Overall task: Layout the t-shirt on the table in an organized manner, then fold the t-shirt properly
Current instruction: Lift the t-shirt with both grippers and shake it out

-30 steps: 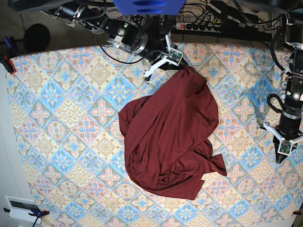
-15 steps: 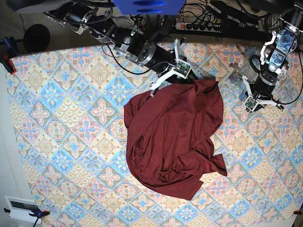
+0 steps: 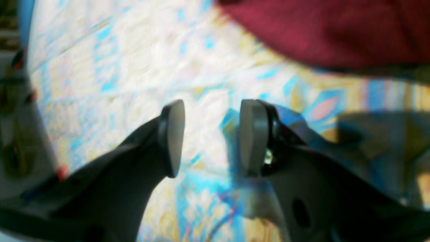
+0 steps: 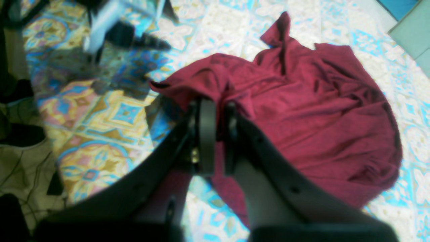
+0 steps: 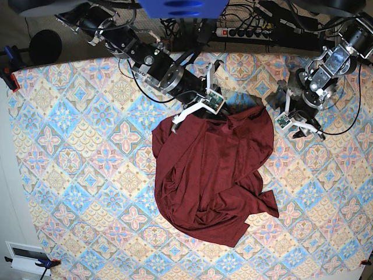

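Patterned counter point(image 5: 70, 151) is carrying everything you're working with: the t-shirt point(image 5: 213, 175) is lying bunched in a rumpled heap near the middle, one flap trailing toward the near right, nothing spread flat yet. Your right end effector point(image 4: 216, 134) is pinching a fold at the shirt's far edge, pads point(image 4: 206, 134) nearly together with maroon cloth sitting between them; in the base view it's sitting at about the middle of the heap's far edge. Your left end effector point(image 3: 211, 137) is hovering over bare counter with pads point(image 3: 174, 134) parted to a moderate gap and nothing between them, shirt edge showing just beyond it point(image 3: 336, 30). Base view is placing it just right of the heap's far-right edge point(image 5: 294, 119), close but not touching cloth. Left wrist picture is blurry, so finer detail isn't readable.
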Action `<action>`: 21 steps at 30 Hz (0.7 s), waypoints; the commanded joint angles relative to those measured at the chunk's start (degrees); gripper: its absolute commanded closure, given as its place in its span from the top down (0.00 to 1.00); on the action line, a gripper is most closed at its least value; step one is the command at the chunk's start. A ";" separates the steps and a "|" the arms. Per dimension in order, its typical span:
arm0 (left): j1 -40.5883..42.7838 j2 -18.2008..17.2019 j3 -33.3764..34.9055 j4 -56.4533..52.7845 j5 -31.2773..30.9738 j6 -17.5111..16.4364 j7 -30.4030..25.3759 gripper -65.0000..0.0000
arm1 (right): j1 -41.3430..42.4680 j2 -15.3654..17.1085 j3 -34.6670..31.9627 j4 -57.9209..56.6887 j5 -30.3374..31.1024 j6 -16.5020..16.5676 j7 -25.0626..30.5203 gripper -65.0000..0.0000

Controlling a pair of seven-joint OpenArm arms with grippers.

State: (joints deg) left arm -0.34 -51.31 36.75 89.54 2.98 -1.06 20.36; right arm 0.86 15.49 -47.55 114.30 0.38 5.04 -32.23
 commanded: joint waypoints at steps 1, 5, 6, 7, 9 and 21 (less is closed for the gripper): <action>-2.08 -1.31 1.27 -0.09 0.40 1.02 -0.45 0.40 | 0.76 -0.06 1.00 1.00 0.19 -0.42 1.68 0.00; -6.47 -1.31 7.42 -0.35 0.40 1.02 -0.36 0.41 | 0.76 2.05 2.32 1.00 0.36 -0.42 1.68 0.00; -7.71 -1.22 9.18 -0.35 0.40 1.02 -0.36 0.41 | 0.85 2.32 2.93 1.00 0.45 -0.42 1.68 0.00; -8.94 -1.13 10.68 -0.44 0.40 1.02 -0.36 0.41 | 0.85 2.32 3.46 1.00 0.45 -0.42 1.68 0.00; -10.78 -0.87 12.87 -0.61 0.40 1.02 -0.36 0.41 | 0.85 2.32 3.99 1.00 0.45 -0.42 1.68 0.00; -20.01 10.39 17.88 -9.76 0.49 0.93 -0.45 0.28 | 2.08 2.40 3.99 0.91 0.45 -0.42 1.68 0.00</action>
State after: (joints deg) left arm -19.20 -40.27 54.98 79.35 3.11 -0.40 19.35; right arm 2.39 17.96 -43.79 114.21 0.62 4.73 -32.01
